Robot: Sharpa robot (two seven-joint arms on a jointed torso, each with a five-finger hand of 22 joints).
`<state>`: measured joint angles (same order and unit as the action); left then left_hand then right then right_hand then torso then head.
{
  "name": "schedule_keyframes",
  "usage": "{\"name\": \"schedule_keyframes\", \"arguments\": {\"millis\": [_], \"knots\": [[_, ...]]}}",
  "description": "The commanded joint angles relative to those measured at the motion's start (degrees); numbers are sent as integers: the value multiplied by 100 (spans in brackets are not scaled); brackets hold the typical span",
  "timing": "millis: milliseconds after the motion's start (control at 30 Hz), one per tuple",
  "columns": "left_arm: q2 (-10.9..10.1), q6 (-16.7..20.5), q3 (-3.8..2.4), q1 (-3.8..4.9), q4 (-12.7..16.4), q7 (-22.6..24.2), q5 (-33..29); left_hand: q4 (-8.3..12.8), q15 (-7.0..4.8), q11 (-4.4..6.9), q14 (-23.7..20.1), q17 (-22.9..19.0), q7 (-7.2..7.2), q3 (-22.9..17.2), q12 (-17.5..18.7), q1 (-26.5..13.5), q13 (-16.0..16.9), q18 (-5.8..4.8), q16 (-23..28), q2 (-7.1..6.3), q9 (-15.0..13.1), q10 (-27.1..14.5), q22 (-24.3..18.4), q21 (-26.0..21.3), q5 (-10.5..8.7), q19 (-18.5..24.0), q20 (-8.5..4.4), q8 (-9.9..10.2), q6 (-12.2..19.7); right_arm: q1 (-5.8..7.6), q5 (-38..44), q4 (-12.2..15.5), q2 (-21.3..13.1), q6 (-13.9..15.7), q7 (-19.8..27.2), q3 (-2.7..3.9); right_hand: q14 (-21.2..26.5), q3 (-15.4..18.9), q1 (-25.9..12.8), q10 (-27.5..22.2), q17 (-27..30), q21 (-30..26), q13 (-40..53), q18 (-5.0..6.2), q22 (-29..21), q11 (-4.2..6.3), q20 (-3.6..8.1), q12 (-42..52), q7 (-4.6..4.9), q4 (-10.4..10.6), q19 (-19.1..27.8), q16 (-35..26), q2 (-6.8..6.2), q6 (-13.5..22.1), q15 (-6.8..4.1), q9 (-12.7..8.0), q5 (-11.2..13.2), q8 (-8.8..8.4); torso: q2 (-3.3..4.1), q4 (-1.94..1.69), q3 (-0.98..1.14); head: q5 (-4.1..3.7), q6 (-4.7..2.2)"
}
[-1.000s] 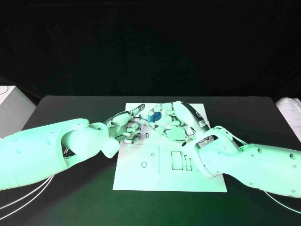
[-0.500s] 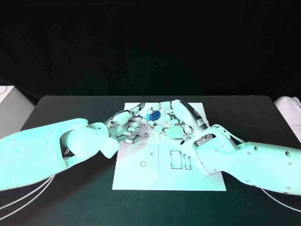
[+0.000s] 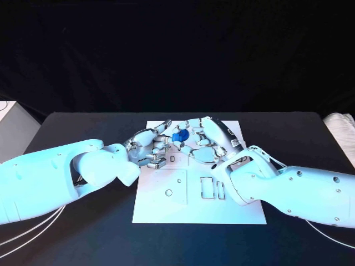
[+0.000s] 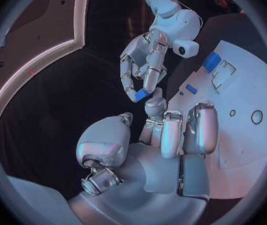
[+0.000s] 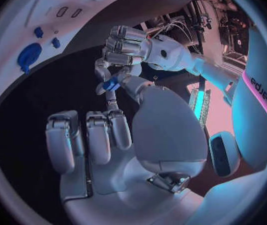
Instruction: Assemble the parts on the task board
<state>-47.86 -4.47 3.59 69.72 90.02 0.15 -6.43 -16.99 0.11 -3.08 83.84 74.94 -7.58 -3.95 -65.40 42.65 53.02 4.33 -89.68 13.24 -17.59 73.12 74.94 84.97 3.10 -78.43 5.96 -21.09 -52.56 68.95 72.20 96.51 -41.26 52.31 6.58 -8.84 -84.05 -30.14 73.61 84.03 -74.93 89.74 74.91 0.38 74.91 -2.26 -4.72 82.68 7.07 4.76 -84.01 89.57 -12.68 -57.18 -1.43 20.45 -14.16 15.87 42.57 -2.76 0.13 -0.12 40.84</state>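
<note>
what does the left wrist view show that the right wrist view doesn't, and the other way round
Left wrist, not right wrist: a wide bare stretch of the task board with a round hole in it.

Both: the large blue part on the board.

Both: the right hand pinching a small blue part, with the left hand reaching a fingertip up to it; whether the left also grips it is unclear. Both also show two smaller blue pieces on the board.
</note>
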Motion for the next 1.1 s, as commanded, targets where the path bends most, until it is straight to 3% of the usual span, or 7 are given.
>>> {"name": "schedule_keyframes", "arguments": {"millis": [33,1100], "knots": [[8,-272,-7,4,21,210,-128,0,-45,1,607,1483,1,39,-36,-7,14,-109,-21,70,-9,41,12,23,-10,-58,0,-33,-31,-13,10,-18,6,-3,58,-2,-584,14,73,119,-1457,26,963,-38,1509,6,38,34,-18,-29,-599,24,7,8,-29,10,-9,25,-3,-3,-1,5,10],[-43,-144,-8,4,-64,130,-76,8,-61,20,613,1500,23,98,-33,37,31,-114,-29,116,-29,72,36,32,-5,-77,-14,-39,-100,-20,10,50,-52,92,130,-1,-585,8,82,121,-1462,26,966,-38,1509,5,37,37,-16,-39,-599,26,8,8,-28,10,-10,25,-4,1,-1,10,21]]}}
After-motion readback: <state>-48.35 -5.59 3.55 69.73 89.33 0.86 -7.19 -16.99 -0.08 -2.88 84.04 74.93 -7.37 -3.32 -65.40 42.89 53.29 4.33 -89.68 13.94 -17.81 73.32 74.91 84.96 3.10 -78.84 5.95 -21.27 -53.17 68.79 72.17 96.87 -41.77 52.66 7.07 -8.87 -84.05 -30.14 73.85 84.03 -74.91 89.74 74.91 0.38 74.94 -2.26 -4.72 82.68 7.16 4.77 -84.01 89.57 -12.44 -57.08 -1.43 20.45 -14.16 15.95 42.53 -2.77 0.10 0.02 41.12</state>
